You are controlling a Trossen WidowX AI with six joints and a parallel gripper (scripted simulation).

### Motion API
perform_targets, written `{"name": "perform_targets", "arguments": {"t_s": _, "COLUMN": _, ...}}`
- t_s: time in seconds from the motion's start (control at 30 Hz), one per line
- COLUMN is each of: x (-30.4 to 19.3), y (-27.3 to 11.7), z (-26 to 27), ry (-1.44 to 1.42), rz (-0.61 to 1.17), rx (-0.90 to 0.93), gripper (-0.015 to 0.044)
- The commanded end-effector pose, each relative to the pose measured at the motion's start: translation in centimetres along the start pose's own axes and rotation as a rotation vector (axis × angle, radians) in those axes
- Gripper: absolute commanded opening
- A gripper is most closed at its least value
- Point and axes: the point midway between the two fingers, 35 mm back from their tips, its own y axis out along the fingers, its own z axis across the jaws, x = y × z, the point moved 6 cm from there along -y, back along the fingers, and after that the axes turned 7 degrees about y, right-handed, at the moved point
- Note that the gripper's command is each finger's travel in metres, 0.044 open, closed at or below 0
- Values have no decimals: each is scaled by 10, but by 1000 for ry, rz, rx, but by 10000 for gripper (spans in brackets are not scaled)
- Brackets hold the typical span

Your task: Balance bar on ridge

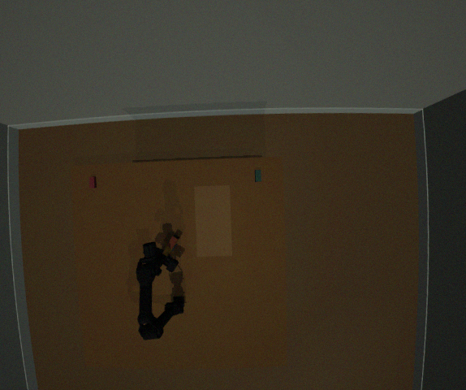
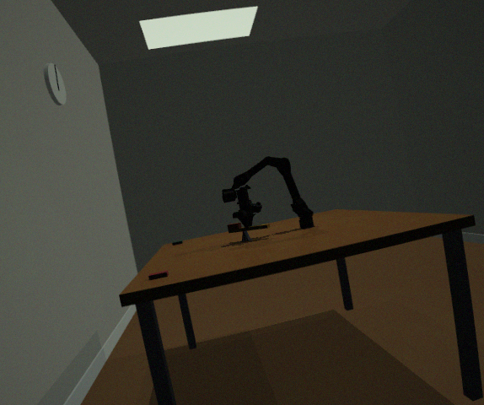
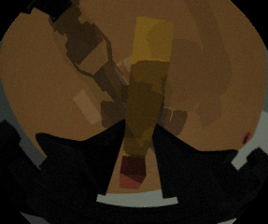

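One dim ceiling panel [image 2: 198, 27] at the upper left of the exterior view lights the whole room, and not by much. Grey walls close it in, a round clock [image 2: 55, 83] hangs high on the left wall, and the floor is brown like the desk [image 2: 364, 230], which stands on dark legs.

From the side, the black arm [image 2: 283, 174] arches up from its base near the middle of the desk and comes down over a small dark ridge [image 2: 245, 236]. The bar [image 2: 248, 227] lies roughly level just above that ridge, its reddish end toward the left of the frame; I cannot tell whether it is touching the ridge. The tool [image 2: 243, 218] is closed on the bar, gripping it near its middle.

Looking from above, the arm folds back on itself at lower centre, and only a reddish patch of the bar [image 1: 173, 241] shows beside it. A pale rectangle [image 1: 213, 220] on the desk appears here, just right of the tool, which the side view does not pick out. Two small markers sit well apart near the far edge, a pink marker [image 1: 92, 181] at the left and a teal marker [image 1: 258, 175] at the right.

Close in, the wrist view shows the yellow bar [image 3: 148, 88] running up the frame between the dark fingers, its red end farthest from the camera.
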Motion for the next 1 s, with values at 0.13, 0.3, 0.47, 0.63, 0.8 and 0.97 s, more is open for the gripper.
{"name": "perform_targets", "arguments": {"t_s": 0.13, "x": 0, "y": 0, "z": 0, "ry": 0, "rz": 0, "rx": 0, "gripper": 0}}
{"name": "perform_targets", "arguments": {"t_s": 0.3, "x": 0, "y": 0, "z": 0, "ry": 0, "rz": 0, "rx": 0, "gripper": 0}}
{"name": "perform_targets", "arguments": {"t_s": 0.47, "x": 0, "y": 0, "z": 0, "ry": 0, "rz": 0, "rx": 0, "gripper": 0}}
{"name": "perform_targets", "arguments": {"t_s": 0.63, "x": 0, "y": 0, "z": 0, "ry": 0, "rz": 0, "rx": 0, "gripper": 53}}
{"name": "perform_targets", "arguments": {"t_s": 0.8, "x": 0, "y": 0, "z": 0, "ry": 0, "rz": 0, "rx": 0, "gripper": 167}}
{"name": "perform_targets", "arguments": {"t_s": 0.97, "x": 0, "y": 0, "z": 0, "ry": 0, "rz": 0, "rx": 0, "gripper": 167}}
